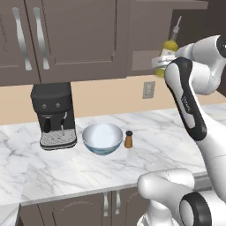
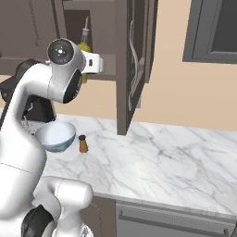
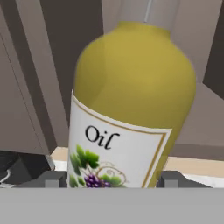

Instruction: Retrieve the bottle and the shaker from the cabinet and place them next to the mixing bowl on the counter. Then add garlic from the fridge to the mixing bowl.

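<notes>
Bottle (image 3: 131, 100) up at the open cabinet (image 2: 74, 28), pinched low between the two tips of the hand (image 3: 113, 179); shaker (image 1: 128, 139) already down just right of the mixing bowl (image 1: 102, 138) on the counter (image 1: 159, 132). Fetching step in hand: next, lift clear and lower beside the bowl. Oil label readable from the hand view alone; base views add the pourer and coffee machine (image 1: 54, 115).

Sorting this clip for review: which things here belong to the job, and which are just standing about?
Job:
- slim clear bottle of yellow oil, between the gripper fingers
- small orange-brown shaker, already beside the bowl
- glossy pale blue-grey mixing bowl
- open dark wood cabinet
- white marble counter

Not the job:
- black coffee machine
- wall socket
</notes>
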